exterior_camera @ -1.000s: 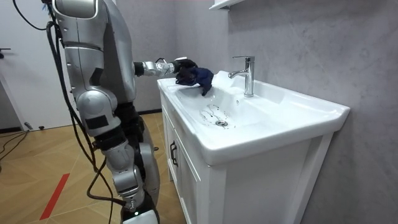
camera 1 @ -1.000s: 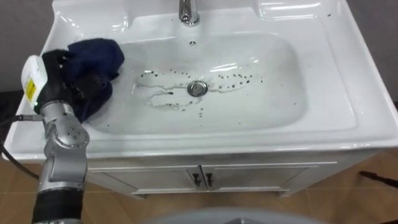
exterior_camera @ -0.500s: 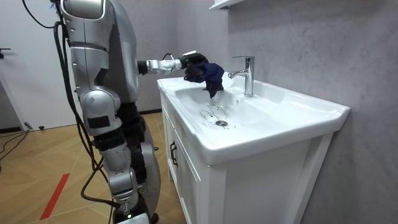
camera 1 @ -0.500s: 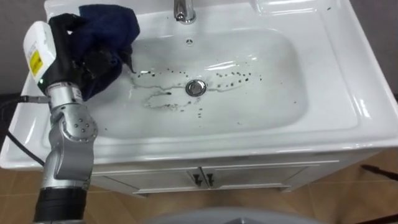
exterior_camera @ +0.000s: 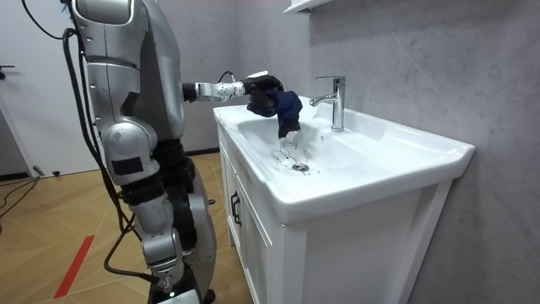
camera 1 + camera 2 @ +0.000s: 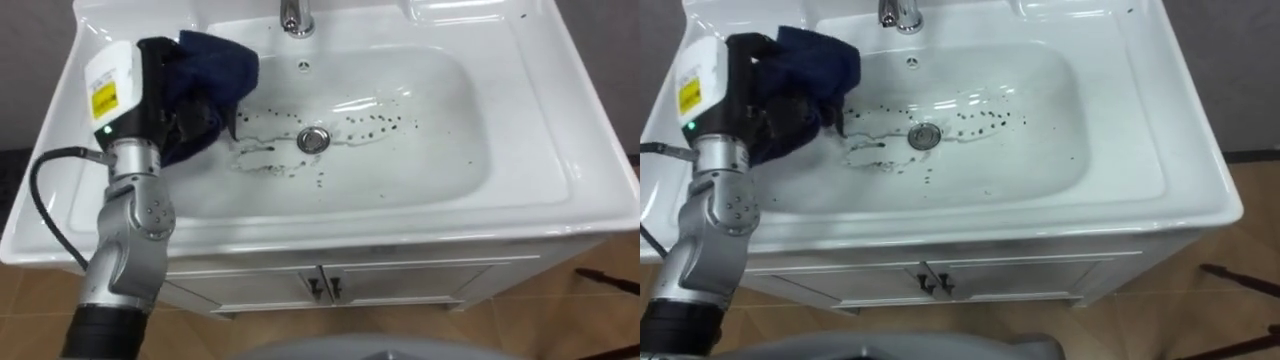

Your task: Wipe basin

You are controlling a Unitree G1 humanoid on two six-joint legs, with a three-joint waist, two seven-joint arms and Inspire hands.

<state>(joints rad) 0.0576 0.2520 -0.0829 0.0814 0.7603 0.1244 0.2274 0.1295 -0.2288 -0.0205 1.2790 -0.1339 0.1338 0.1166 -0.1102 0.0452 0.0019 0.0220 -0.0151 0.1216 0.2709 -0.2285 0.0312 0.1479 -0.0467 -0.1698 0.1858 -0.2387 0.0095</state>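
Clear run across the bowl
You have the basin (image 6: pixel 535 150) open from middle to right edge; the faucet (image 6: pixel 292 15) blocks the back edge, your left hand (image 6: pixel 160 100) and its cloth (image 6: pixel 218 62) the left edge.

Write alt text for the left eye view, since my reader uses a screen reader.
The robot's left hand grips a dark blue cloth over the left side of a white basin. Dark specks and smears lie around the drain, and a tap stands at the back edge.
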